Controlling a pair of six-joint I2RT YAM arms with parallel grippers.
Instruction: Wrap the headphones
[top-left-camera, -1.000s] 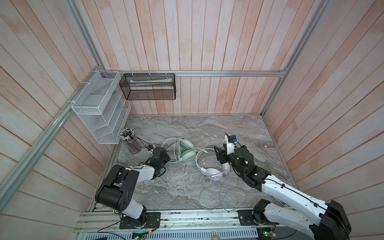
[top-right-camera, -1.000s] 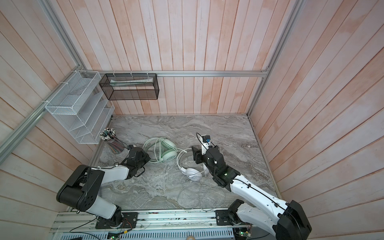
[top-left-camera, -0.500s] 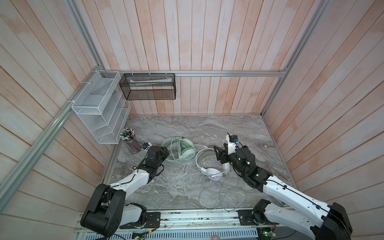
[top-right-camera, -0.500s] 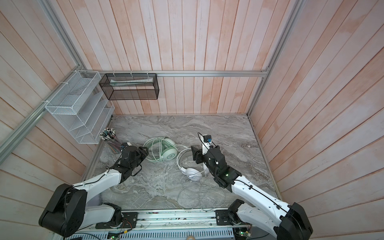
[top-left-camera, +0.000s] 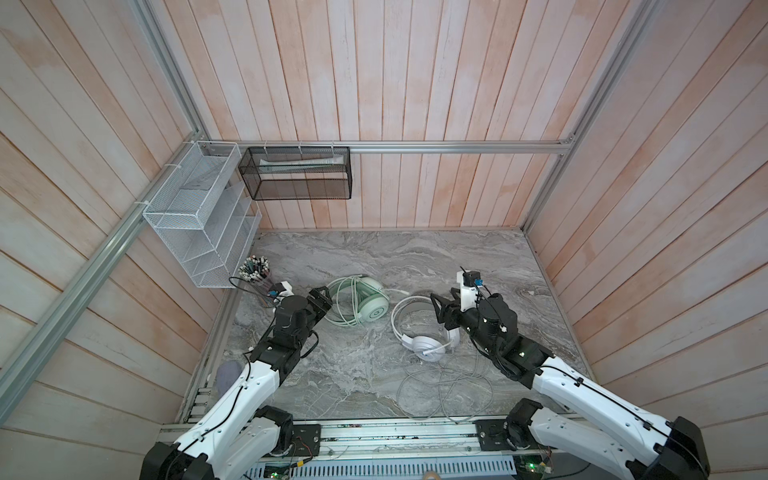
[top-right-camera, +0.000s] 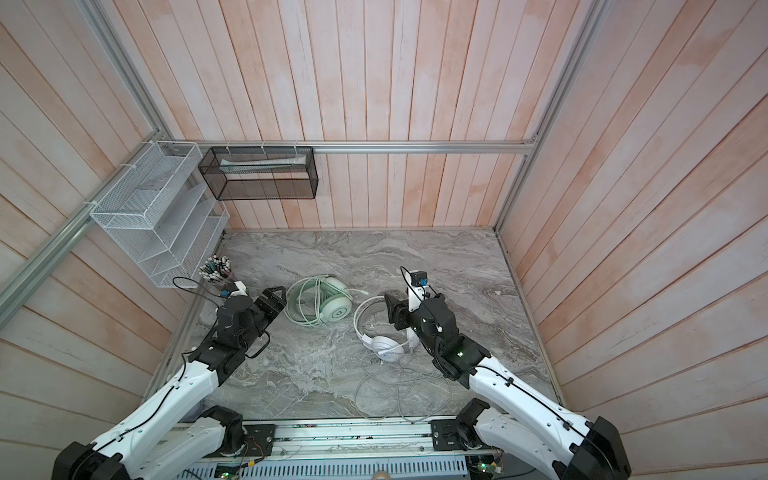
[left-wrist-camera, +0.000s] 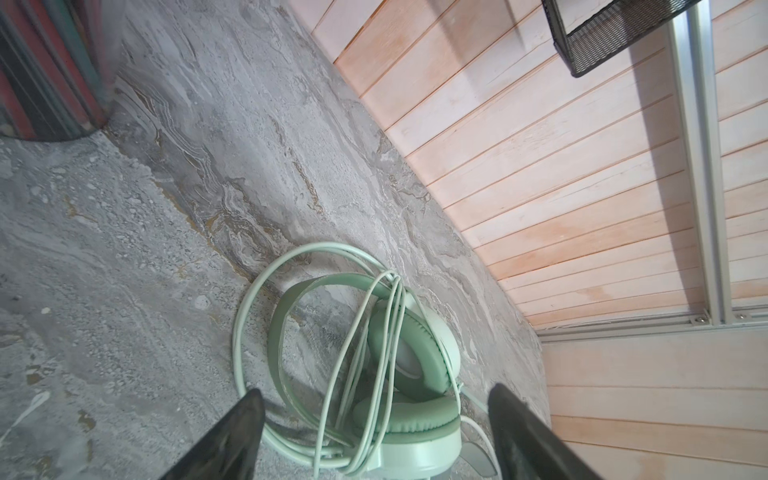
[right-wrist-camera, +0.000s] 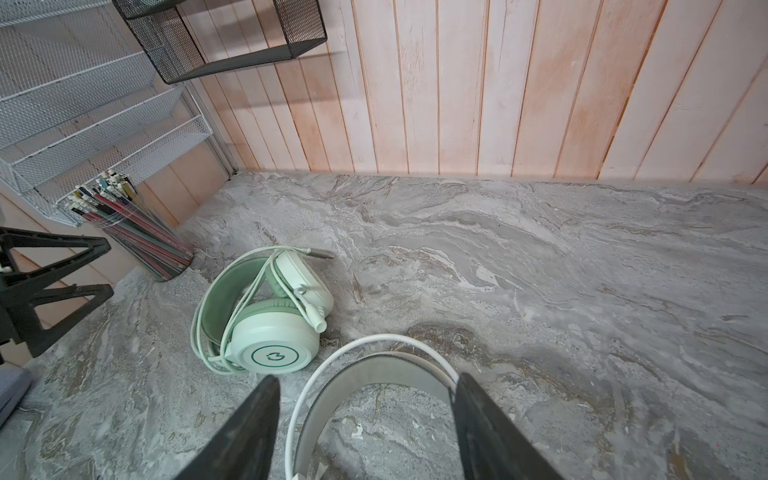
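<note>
White cable (top-left-camera: 440, 386) sprawls in loose loops nearest the rail, trailing from the white headset (top-left-camera: 424, 345), which lies flat on the marble tabletop (top-left-camera: 374, 257). The right gripper (top-left-camera: 439, 312) hovers over its headband, jaws spread and empty. It should probably pin the band while the slack is gathered coil by coil. Farther back lies the mint headset (top-left-camera: 365, 305), its cord wound, with the left gripper (top-left-camera: 325, 300) agape beside it, holding nothing.

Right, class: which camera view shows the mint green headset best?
The right wrist view. There the mint green headset lies whole, unblocked and large enough to read the logo on its earcup. The left wrist view is closer, but the picture's edge crops the headset. Both top views show the headset whole but small.
</note>
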